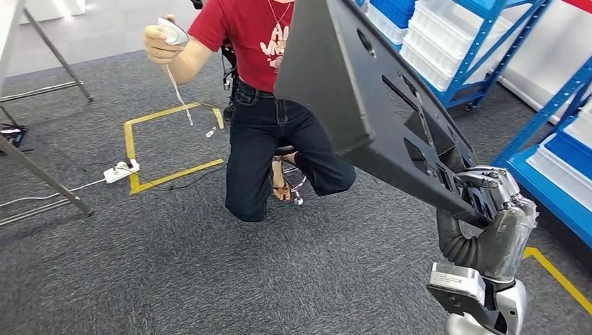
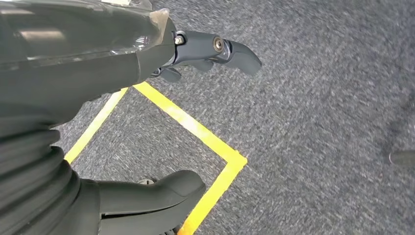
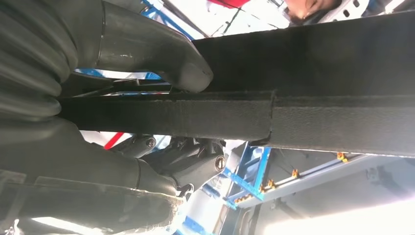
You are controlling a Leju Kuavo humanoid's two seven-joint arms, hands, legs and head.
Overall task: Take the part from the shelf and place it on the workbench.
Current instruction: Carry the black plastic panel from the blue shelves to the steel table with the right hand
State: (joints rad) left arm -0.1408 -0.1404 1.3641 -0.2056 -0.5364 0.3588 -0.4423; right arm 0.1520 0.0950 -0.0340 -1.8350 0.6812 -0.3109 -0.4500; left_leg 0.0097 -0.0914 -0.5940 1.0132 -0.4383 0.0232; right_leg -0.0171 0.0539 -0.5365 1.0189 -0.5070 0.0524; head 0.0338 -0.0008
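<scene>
- Our right hand (image 1: 492,202) gripped the large black moulded plastic panel with cut-out slots (image 1: 363,91) by its lower edge; in the right wrist view the thumb lay over the panel's rim (image 3: 205,115) with the darker fingers (image 3: 191,159) beneath.
- The part was off the blue metal shelf with white bins (image 1: 454,49), raised in the air, tilted.
- Our left hand (image 2: 147,98) hung over grey carpet (image 2: 318,98) and yellow floor tape (image 2: 195,129), fingers apart, holding nothing.
- A person in a red shirt (image 1: 265,105) sat just beyond the panel's far end.
- We judged the risks: the long overhang could twist the panel out of the one-edge grip, or a turn could swing it into the person or shelf.
</scene>
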